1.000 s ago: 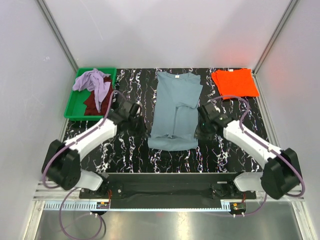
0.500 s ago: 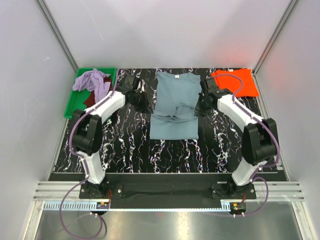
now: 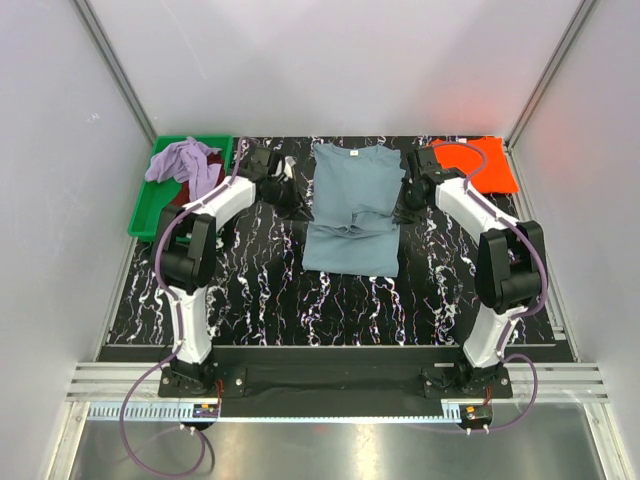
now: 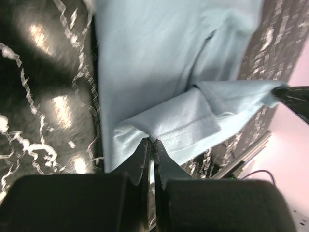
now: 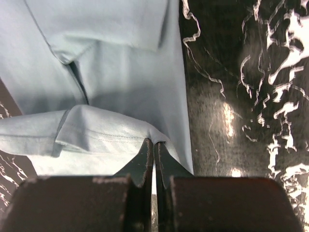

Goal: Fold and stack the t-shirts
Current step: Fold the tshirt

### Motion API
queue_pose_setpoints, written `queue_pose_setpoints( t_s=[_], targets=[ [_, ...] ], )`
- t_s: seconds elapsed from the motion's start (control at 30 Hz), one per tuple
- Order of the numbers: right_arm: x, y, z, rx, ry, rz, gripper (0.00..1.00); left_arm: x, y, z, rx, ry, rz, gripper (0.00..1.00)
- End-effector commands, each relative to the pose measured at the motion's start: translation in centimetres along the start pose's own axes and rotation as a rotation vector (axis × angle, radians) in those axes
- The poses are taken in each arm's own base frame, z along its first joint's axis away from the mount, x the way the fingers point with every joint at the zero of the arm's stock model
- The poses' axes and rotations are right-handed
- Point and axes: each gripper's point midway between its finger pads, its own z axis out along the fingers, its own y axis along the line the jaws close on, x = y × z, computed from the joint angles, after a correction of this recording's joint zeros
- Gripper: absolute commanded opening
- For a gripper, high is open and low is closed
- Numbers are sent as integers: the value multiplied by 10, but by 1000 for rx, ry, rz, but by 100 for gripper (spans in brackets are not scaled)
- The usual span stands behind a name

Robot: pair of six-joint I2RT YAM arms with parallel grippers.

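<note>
Left jaws and right jaws both being clamped on hem corners of blue-grey t-shirt (image 3: 350,215). Shirt being held at middle of bench (image 3: 250,290), lower half doubled up toward collar. Orange t-shirt (image 3: 480,165) lying folded at far right corner. Risks being judged: thin pinch being lost on one side, hem being dropped askew; uneven pull between arms, fold being skewed or bunched.
</note>
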Motion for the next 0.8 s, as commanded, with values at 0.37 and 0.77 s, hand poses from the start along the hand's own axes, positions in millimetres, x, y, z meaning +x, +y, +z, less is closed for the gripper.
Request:
queue_pose_setpoints(
  t_s=[0.37, 0.77],
  targets=[
    [-48, 12, 17, -40, -69, -49, 0, -59, -16, 2, 68, -87, 8, 0],
    [-55, 12, 38, -85, -38, -16, 5, -76, -10, 13, 96, -94, -1, 4]
  ],
)
